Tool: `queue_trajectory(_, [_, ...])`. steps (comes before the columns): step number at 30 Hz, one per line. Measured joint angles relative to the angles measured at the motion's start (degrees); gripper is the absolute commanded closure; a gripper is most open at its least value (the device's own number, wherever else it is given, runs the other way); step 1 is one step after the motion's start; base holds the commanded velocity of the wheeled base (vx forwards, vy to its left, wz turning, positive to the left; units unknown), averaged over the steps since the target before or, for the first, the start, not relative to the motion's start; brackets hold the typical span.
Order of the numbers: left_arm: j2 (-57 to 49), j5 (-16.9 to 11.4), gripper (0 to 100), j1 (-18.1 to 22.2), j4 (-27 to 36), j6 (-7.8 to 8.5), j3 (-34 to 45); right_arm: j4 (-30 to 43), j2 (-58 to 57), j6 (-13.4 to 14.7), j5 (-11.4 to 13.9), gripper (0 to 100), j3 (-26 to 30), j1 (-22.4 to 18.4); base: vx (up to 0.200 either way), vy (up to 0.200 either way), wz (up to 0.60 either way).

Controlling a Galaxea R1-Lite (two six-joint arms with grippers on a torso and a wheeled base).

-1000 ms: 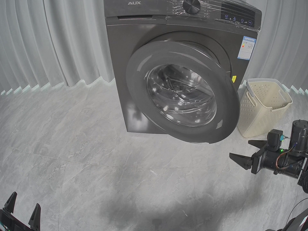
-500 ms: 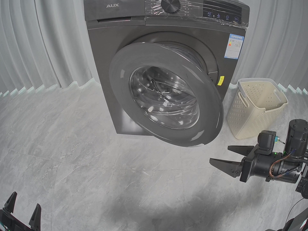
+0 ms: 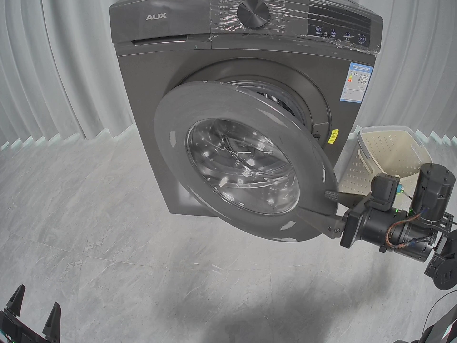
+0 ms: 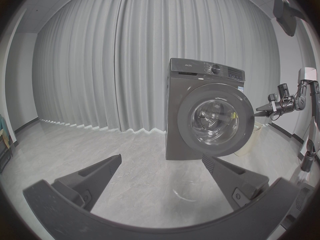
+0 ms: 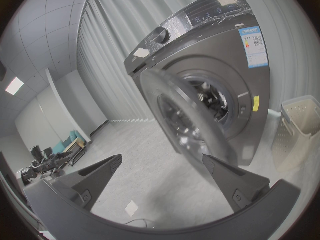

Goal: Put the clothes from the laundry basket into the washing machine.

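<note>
The laundry basket (image 3: 354, 175) beside the washing machine (image 3: 190, 39) is looking empty, clothes (image 5: 209, 99) seemingly lying in the drum (image 5: 200, 84), and the right gripper (image 3: 315, 204), fingers (image 3: 340, 197) apart, is hovering at the half-open door (image 3: 181, 120), only shutting remaining.

The right gripper (image 3: 315, 204) is matte black with wedge-shaped fingers (image 3: 342, 197). Behind the fingers, a copper-coloured cable (image 3: 397, 232) loops.

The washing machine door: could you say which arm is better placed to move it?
Right, probably: the right gripper, jaws open, is at the free edge of the round grey washing machine door, while the left gripper is low and well away from it.
</note>
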Motion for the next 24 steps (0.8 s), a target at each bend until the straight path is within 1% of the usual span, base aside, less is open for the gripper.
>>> queue_trajectory(2, [0.00, 0.22, 0, 0.00, 0.02, -0.16, 0.00, -2.29, 1.65, -0.28, -1.10, 0, -0.67, -0.49, 0.000, 0.000, 0.00])
queue_trajectory(4, [0.00, 0.35, 0, 0.00, 0.00, -0.22, 0.00, -3.56, 3.06, -0.71, -2.44, 0, -1.69, -1.88, 0.000, 0.000, 0.00])
queue_trajectory(6, [0.02, 0.33, 0, 0.00, 0.05, -0.22, 0.00, -4.11, 3.77, -1.18, -3.02, 0, -2.27, -2.95, 0.000, 0.000, 0.00])
queue_trajectory(10, [0.02, 0.22, 0, 0.00, 0.06, -0.11, 0.00, -4.21, 4.55, -1.65, -3.07, 0, -2.21, -3.80, 0.000, -0.200, 0.00])
queue_trajectory(15, [0.02, 0.11, 0, -0.02, 0.05, -0.11, 0.00, -4.10, 4.08, -2.05, -3.10, 0, 0.40, -3.36, 0.000, -0.200, 0.00])
queue_trajectory(19, [0.02, -0.02, 0, 0.00, 0.00, -0.11, 0.00, -4.21, 3.63, -3.01, -2.88, 0, 4.10, -2.21, 0.000, 0.000, 0.00])
queue_trajectory(24, [0.02, -0.11, 0, 0.00, -0.02, 0.20, 0.00, -4.71, 3.44, -2.71, -2.66, 0, 6.13, -0.29, 0.000, 0.000, 0.00])
